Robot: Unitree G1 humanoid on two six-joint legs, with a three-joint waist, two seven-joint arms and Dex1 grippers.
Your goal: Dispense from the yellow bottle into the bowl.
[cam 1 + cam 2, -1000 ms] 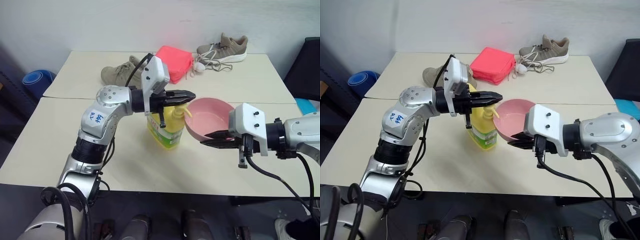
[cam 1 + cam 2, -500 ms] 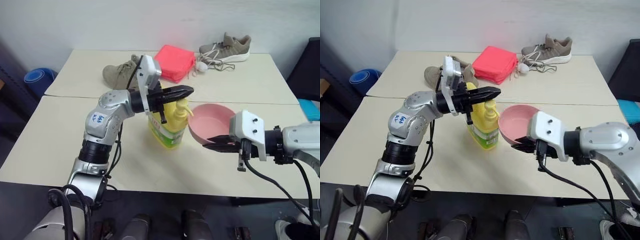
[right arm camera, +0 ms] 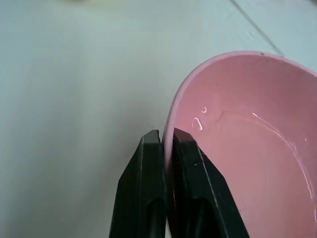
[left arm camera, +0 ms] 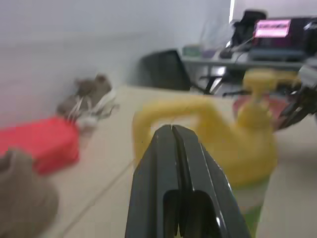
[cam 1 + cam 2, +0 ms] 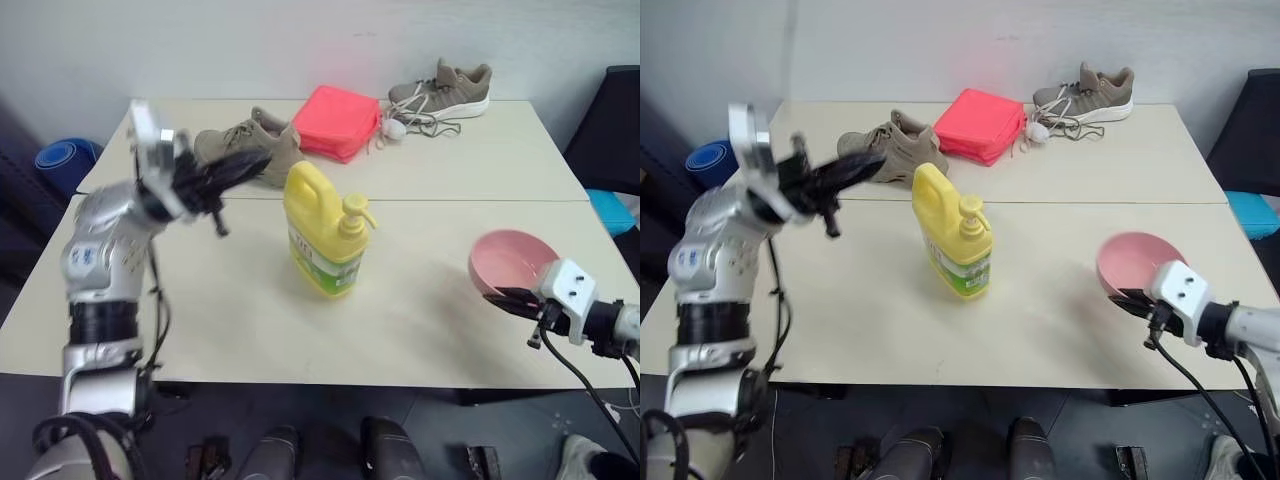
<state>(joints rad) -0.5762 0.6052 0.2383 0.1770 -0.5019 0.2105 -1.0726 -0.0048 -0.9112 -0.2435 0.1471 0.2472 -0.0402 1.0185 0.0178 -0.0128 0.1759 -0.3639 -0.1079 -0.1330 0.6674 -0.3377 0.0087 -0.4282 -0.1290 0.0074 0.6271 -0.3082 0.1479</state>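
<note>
Tall yellow plastic pump bottle stands upright mid-table, untouched. Left gripper is raised to its left, well apart, fingers pressed together on nothing. Right gripper pinches the rim of the shallow pink plastic bowl near the table's right edge.

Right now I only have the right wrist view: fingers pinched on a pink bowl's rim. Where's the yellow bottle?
Observer: The yellow bottle stands upright mid-table, well to the robot's left of the bowl, not touching it.
Operator: Which way does the pump face?
Observer: The pump nozzle points toward the bowl's side.
Operator: Left arm on the bottle?
Observer: No. The left fingers are shut on nothing, raised to the left of the bottle, near a tan shoe.
</note>
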